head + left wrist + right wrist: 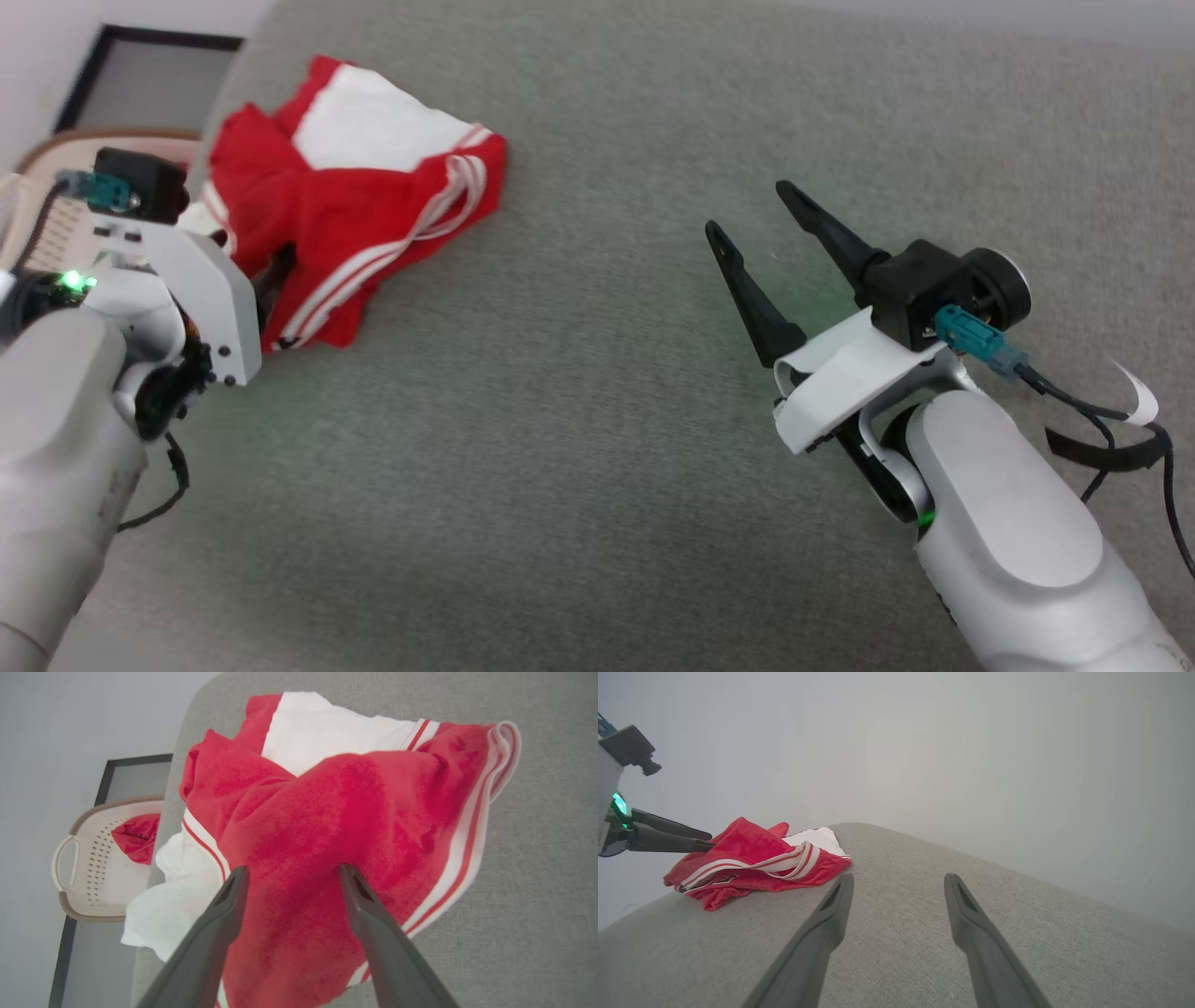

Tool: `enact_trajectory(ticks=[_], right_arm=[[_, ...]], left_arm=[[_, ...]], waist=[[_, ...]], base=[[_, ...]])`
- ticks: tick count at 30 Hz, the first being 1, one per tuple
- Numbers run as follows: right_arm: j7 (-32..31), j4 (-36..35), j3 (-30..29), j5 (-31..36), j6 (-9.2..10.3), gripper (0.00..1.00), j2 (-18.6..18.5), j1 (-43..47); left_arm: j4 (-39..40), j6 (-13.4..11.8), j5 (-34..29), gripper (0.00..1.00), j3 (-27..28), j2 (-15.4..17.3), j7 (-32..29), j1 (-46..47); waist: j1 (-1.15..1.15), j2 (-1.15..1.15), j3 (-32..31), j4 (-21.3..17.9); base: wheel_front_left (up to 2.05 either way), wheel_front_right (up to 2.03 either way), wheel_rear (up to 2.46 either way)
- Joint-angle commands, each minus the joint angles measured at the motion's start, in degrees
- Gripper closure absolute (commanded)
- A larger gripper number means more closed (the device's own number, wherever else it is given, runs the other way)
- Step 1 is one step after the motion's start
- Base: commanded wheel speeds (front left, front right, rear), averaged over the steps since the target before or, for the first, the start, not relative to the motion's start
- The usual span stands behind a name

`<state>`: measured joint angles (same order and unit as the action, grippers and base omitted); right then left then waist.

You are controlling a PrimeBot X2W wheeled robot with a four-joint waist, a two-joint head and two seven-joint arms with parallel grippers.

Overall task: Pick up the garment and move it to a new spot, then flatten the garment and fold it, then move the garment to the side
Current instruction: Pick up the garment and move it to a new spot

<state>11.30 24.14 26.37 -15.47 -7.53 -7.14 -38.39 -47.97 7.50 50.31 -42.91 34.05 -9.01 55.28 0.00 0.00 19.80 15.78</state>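
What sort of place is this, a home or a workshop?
Likely a bare test room set up for folding laundry: a grey fabric-covered table, a crumpled red-and-white garment on it, a perforated basket alongside.

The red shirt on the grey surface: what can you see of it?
The shirt is soft, fuzzy-looking bright red fabric with white panels and red-and-white striped trim bands. It lies crumpled in a loose heap, not flattened or folded, near the far left corner of the grey surface, one white part hanging over the edge. The left gripper, open, has its fingertips at the red top fold; contact is unclear.
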Motion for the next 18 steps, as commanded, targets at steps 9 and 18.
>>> enact_trajectory(ticks=[9, 18], right_arm=[[-1.6, -3.0, -0.2, 2.4, 0.08, 0.00, 0.0, -2.2], [-3.9, -7.7, -0.7, 4.7, 0.08, 0.00, 0.1, -1.4]], left_arm=[[-0.4, -0.1, 13.5, 0.00, -6.8, 2.0, -6.6, 4.5], [-3.7, -0.1, 21.2, 0.00, -9.8, 0.6, -7.8, 5.2]], waist=[[0.00, 0.00, 7.6, -5.4], [0.00, 0.00, 11.4, -7.4]], base=[[0.00, 0.00, 0.00], [0.00, 0.00, 0.00]])
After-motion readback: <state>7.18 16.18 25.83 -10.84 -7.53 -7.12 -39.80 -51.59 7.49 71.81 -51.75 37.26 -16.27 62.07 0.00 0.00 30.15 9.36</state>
